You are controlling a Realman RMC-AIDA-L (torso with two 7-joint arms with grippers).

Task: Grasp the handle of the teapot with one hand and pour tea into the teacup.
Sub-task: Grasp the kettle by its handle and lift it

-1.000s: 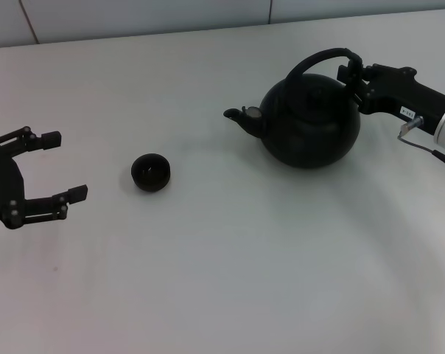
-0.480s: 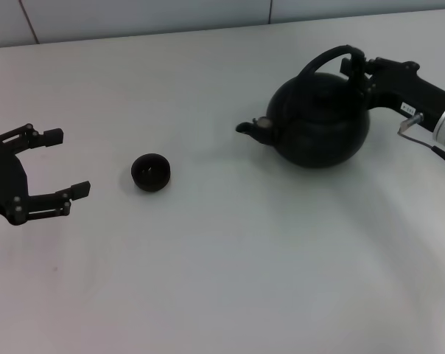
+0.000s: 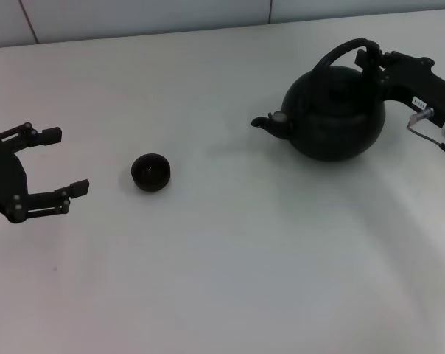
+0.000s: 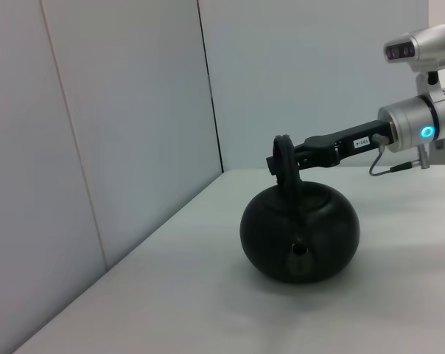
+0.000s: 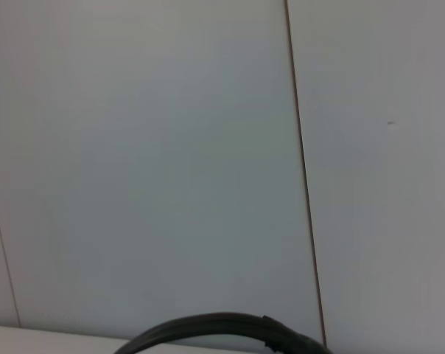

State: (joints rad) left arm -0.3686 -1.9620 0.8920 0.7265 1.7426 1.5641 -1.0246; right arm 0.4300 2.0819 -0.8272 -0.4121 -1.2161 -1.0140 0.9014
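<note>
Far right on bench point(image 3: 230, 280): right end effector point(image 3: 371, 60) clamped on teapot point(image 3: 334, 114) handle point(image 3: 339, 53); teacup point(image 3: 150, 172) left; left end effector point(image 3: 54, 171) spread apart.

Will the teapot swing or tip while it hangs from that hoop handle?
Probably swings: the right pincer holds only the handle, high above the teapot's round belly. Likely heavy for its size. The spout side may dip.
</note>
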